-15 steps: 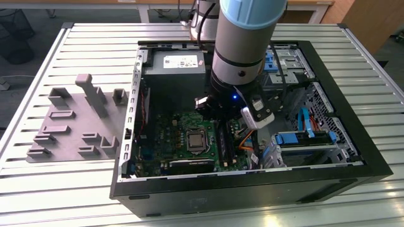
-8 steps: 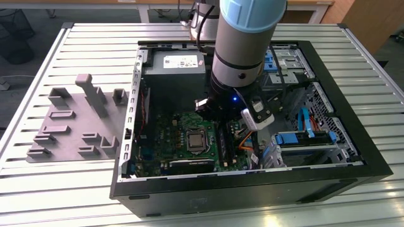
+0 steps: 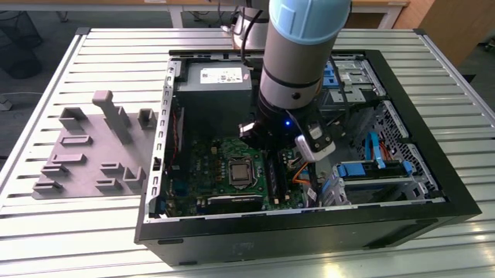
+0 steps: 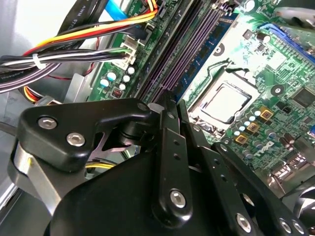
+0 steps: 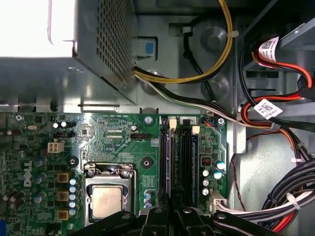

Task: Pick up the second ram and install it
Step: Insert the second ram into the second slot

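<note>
The gripper (image 4: 170,110) hangs low over the board (image 5: 113,142), directly above the slots (image 5: 179,162). Its fingers look together on the ram (image 4: 197,46), but I cannot tell surely. The ram's long axis follows the slots.

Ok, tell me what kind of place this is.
Probably a robotics lab or test workshop: an open computer case lies on a slatted metal table beside a grey fixture tray, with desks behind.
</note>
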Motion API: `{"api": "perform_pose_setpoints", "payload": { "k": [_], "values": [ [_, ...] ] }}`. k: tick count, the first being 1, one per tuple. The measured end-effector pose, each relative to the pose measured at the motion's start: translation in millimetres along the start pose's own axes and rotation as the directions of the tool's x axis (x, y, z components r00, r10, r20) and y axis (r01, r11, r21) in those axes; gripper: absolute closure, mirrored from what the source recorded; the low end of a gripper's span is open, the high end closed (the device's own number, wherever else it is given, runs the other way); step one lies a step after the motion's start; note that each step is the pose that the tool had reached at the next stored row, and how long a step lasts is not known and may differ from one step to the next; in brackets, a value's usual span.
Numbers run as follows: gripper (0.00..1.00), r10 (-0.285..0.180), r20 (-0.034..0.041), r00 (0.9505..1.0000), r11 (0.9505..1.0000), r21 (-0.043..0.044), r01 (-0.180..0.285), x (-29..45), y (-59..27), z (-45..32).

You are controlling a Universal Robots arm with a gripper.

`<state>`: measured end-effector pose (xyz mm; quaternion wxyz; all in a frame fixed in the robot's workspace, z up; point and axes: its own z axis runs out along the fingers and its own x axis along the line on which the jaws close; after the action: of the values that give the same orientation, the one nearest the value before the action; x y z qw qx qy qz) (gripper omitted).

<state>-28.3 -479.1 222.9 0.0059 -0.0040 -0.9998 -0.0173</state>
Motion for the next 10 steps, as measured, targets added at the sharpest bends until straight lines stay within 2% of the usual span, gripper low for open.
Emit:
{"api": "perform_pose_setpoints", "payload": {
  "k": [10],
  "values": [
    [0.86,0.0,-0.0007,1.0,1.0,0.0,0.0,-1.7,-0.1,2.4]
  ]
}}
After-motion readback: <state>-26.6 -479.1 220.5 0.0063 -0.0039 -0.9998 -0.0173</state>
